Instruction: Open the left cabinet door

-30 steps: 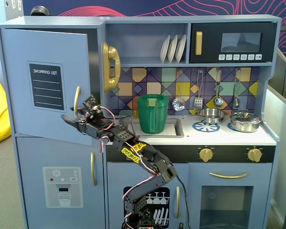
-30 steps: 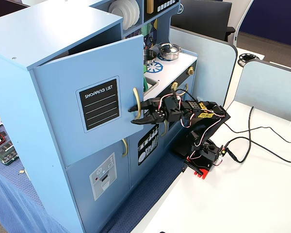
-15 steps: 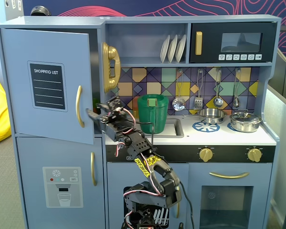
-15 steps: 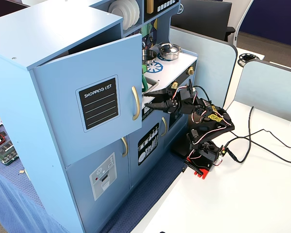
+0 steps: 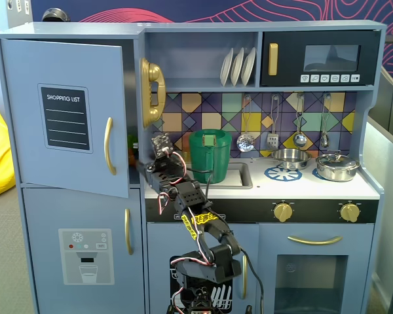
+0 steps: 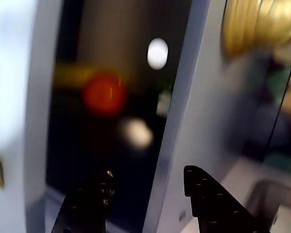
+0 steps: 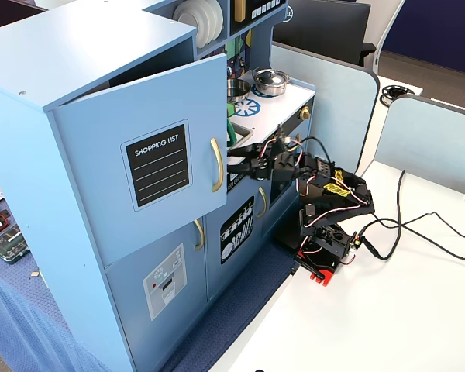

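Note:
The left cabinet door, blue-grey with a black "SHOPPING LIST" panel and a gold bar handle, stands partly open, swung out on its left hinge. It also shows in the other fixed view and as a pale blur at the left of the wrist view. My gripper is open and empty, just right of the door's free edge at handle height. In the wrist view the gripper straddles the cabinet's front post, with the dark interior ahead and a blurred red thing inside.
A gold toy phone hangs on the cabinet side above the arm. A green pot sits in the sink behind it. Below are the water-dispenser door and the narrow dish-rack door. Cables lie on the white table.

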`<act>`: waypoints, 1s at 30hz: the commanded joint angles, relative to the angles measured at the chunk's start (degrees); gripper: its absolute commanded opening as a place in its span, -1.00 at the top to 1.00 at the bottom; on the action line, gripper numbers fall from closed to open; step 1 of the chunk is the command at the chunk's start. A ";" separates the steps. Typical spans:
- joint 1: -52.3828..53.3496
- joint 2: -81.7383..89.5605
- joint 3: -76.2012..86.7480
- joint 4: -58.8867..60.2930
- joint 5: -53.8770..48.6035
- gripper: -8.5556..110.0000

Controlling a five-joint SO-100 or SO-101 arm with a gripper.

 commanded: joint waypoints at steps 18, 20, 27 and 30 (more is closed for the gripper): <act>-25.49 -5.98 0.53 -14.24 -7.91 0.55; -27.42 -6.68 -0.26 -15.03 -8.26 0.55; -27.77 -8.26 -2.20 -15.38 -8.17 0.57; -20.74 -6.68 -0.09 -15.21 -4.31 0.56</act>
